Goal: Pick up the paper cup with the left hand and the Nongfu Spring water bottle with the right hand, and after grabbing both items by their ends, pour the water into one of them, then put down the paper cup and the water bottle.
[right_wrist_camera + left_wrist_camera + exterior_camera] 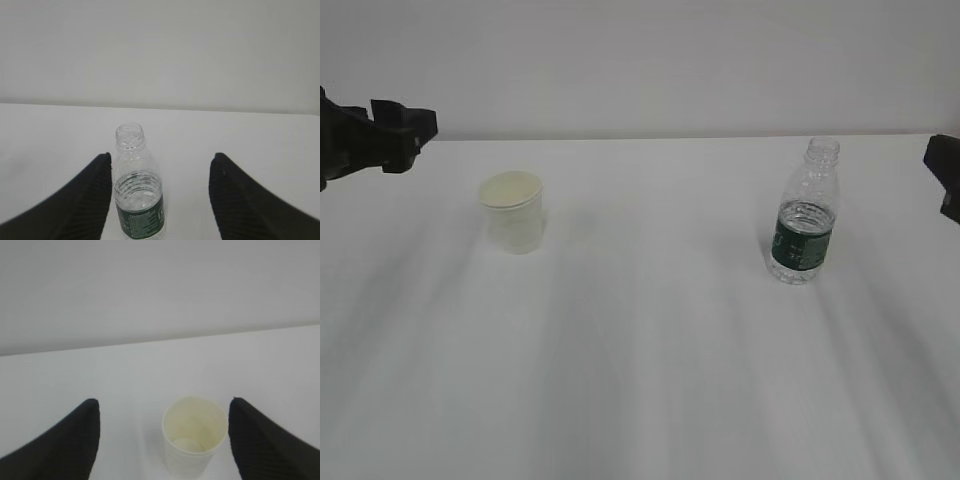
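Observation:
The small white paper cup [513,212] stands upright on the table's left half, its cream inside showing. In the left wrist view the paper cup [194,440] sits ahead of my open left gripper [163,401], nearer the right finger and touching neither. My left gripper [408,128] hovers up and to the left of the cup. The capless Nongfu Spring water bottle [805,215] stands upright on the right, with water [803,225] in its lower half. My right gripper [162,156] is open; the bottle [137,200] stands ahead, close by its left finger. Only a tip of the right gripper [945,172] shows at the exterior view's right edge.
The white table [650,350] runs back to a plain pale wall. Cup and bottle stand well apart, with bare surface between them and toward the front edge.

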{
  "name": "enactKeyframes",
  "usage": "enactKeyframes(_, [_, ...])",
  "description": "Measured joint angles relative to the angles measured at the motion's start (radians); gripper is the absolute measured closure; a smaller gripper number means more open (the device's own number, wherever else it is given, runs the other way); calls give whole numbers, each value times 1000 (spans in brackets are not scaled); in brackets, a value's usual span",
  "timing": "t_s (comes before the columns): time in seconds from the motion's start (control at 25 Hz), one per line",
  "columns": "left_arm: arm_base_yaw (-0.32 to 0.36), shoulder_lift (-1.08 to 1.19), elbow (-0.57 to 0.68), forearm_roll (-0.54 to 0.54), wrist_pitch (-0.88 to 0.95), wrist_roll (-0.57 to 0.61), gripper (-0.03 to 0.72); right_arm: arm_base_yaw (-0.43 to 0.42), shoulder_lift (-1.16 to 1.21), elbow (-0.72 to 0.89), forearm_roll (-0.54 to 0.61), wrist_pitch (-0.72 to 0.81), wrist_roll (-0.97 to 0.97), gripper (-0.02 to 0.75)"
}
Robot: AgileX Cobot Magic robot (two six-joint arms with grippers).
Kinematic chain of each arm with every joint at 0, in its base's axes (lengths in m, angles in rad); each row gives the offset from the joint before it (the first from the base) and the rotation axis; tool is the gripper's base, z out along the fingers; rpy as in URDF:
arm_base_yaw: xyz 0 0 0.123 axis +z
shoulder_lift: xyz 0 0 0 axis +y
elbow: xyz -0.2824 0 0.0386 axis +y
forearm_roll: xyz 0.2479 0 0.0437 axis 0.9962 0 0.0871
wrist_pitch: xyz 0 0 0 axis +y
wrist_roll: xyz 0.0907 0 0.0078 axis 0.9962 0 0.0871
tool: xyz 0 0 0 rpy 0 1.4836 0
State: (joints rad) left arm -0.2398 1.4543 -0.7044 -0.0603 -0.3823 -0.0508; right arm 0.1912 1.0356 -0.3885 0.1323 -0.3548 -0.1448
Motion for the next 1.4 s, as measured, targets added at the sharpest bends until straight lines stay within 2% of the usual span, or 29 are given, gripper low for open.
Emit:
enactKeyframes(0.48, [0, 30, 258, 17, -464, 0, 120, 0, 58, 57, -121, -172, 60, 274])
enactKeyframes(0.6, [0, 96, 306, 70, -580, 0, 120, 0, 88, 132, -132, -289, 95, 274])
enactKeyframes(0.72, [0, 199, 358, 118, -714, 0, 120, 0, 140, 223, -148, -467, 118, 274])
enactKeyframes(0.84, [0, 299, 383, 142, -739, 0, 120, 0, 213, 296, -159, -648, 139, 274])
enactKeyframes(0.96, [0, 361, 383, 188, -751, 0, 120, 0, 300, 336, -182, -757, 155, 274])
enactKeyframes(1.4, [-1, 395, 383, 254, -759, 0, 129, 0, 628, 325, -205, -784, 161, 274])
